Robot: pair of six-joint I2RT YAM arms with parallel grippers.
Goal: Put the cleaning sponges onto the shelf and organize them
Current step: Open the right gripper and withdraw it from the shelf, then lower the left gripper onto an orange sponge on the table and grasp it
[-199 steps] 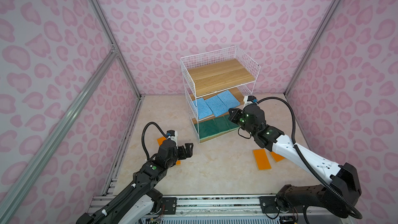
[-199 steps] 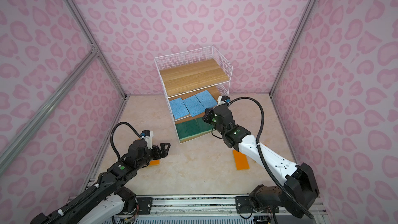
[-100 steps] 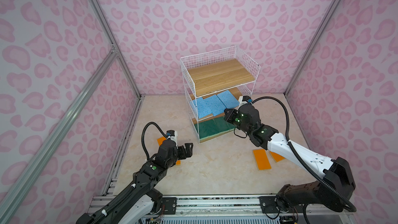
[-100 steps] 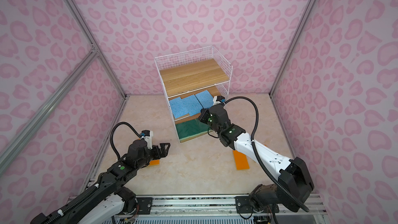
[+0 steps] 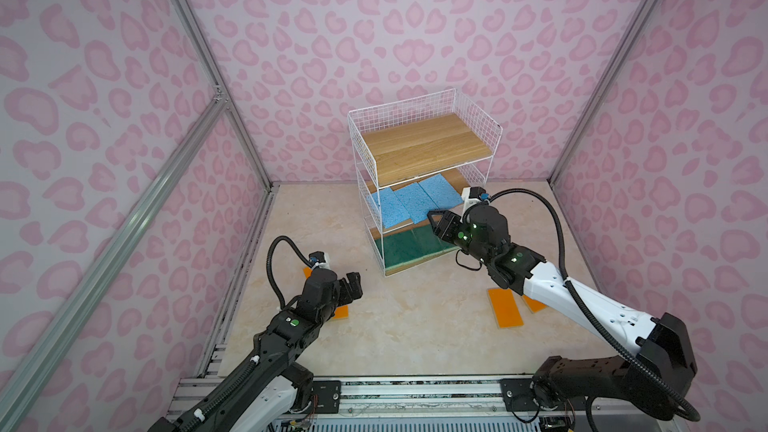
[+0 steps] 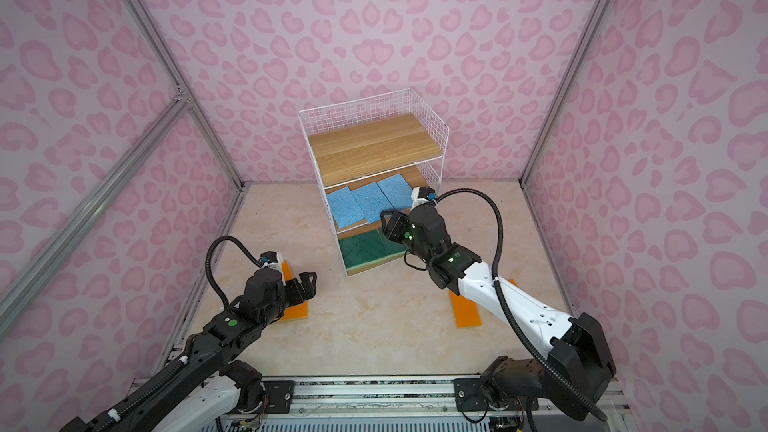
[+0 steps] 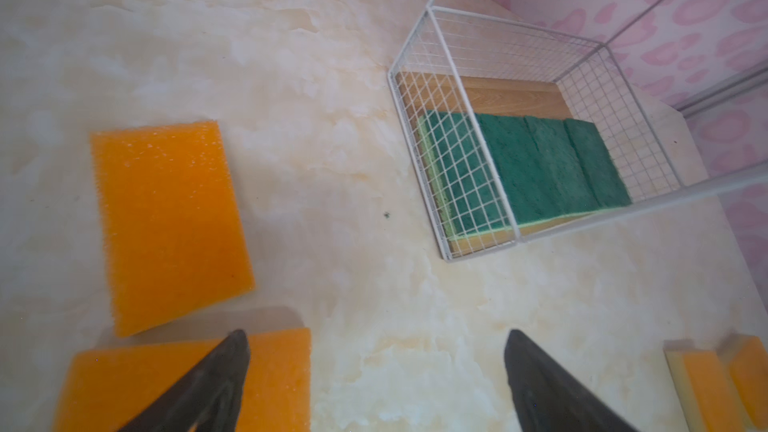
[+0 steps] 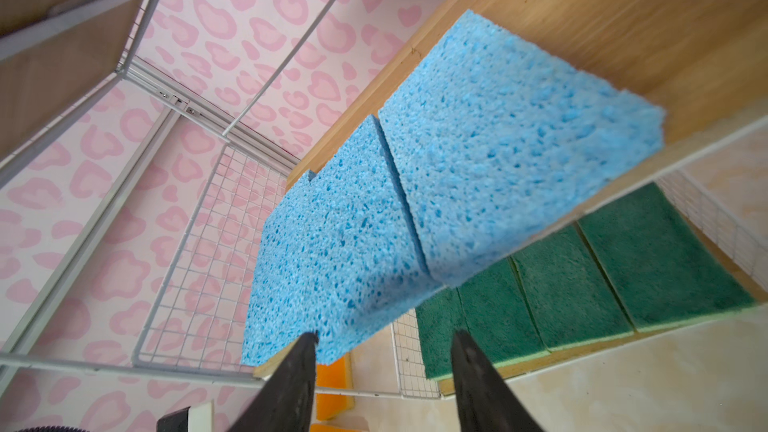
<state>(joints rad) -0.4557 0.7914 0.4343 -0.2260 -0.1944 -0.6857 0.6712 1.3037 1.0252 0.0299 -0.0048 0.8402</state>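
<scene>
At blue sponges [image 8: 457,168], R gripper [image 8: 384,333] apart, empty (wrist view only); L gripper [image 7: 377,332] wide apart.

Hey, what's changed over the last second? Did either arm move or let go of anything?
The right gripper moved left along the front of the shelf, at the middle tier, and opened; nothing sits between its jaws now. The left gripper stayed open, hovering over the orange sponges. The blue sponges and green sponges look unmoved.
</scene>
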